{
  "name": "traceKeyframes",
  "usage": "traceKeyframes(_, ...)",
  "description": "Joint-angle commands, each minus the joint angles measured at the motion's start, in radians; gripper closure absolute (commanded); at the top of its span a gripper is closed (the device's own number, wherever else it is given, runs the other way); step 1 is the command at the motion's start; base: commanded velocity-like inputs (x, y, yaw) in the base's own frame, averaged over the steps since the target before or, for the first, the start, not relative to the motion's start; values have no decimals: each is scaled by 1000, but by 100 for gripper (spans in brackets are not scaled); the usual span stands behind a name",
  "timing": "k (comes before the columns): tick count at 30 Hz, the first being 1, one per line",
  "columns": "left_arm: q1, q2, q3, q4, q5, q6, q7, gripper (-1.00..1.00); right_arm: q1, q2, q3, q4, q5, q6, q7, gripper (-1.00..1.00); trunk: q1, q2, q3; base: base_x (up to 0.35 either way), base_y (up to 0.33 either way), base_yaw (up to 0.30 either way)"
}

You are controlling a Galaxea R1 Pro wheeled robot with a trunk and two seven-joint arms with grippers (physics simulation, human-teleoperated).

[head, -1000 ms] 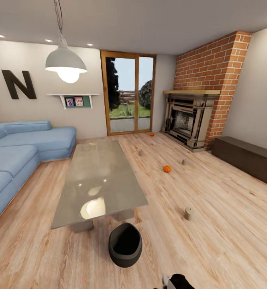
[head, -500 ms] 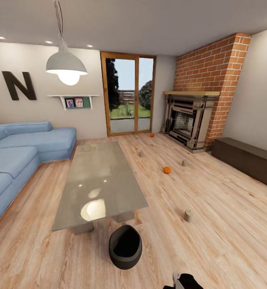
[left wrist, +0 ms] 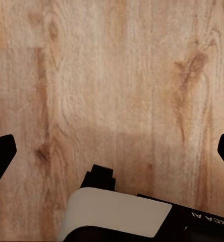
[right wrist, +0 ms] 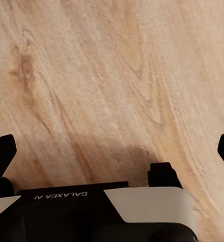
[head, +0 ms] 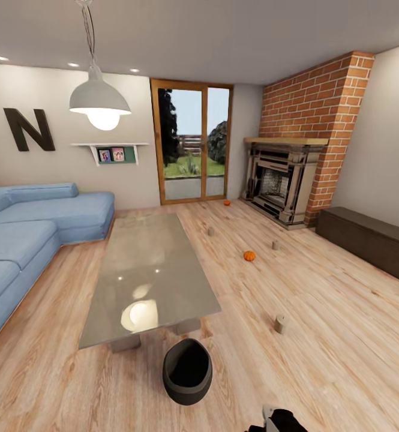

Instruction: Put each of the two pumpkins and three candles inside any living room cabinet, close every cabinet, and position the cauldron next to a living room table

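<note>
Orange ribbed pumpkins sit on the pale wood-plank floor [head: 319, 336]: nearer pumpkin [head: 249, 255] mid-room, farther pumpkin [head: 227, 202] by the glass patio doors [head: 194, 141], near the stone fireplace [head: 280, 180]. Three stubby grey-tan candles, all upright on the floor — nearest candle [head: 280, 324] to the right of the long glossy grey table [head: 148, 270], second candle [head: 275, 245] near the fireplace, third candle [head: 210, 230] just beside the table's far right edge. Long low dark-brown cabinet [head: 370, 240] vs. right wall, drawer fronts flush. Black round cauldron [head: 187, 370] stands just beside the table's near end. Blue corner sofa [head: 31, 231] at left. Left gripper [left wrist: 112, 156] and right gripper [right wrist: 112, 156] — each w/ fingertips wide apart, nothing between, over bare floor.
</note>
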Motion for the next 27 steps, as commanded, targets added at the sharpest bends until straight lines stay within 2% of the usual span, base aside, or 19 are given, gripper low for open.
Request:
traceKeyframes(1,0,0,0,3,-3,-2,0,-100,0,-1,0,0,0,-1,0,-100,0,0,0,0,0,0)
traceKeyframes(12,0,-1,-2,8,-9,-5,-2,-100,0,0,4,8,0,-57,0,-100,0,0,0,-14,0,0)
traceKeyframes(20,0,-1,-2,8,-9,-6,-2,-100,0,-1,5,8,1,-60,0,-100,0,0,0,-253,0,0)
traceKeyframes(27,0,0,-2,9,-12,-35,-3,-100,0,-1,6,8,1,-61,0,-100,0,0,0,-103,0,0)
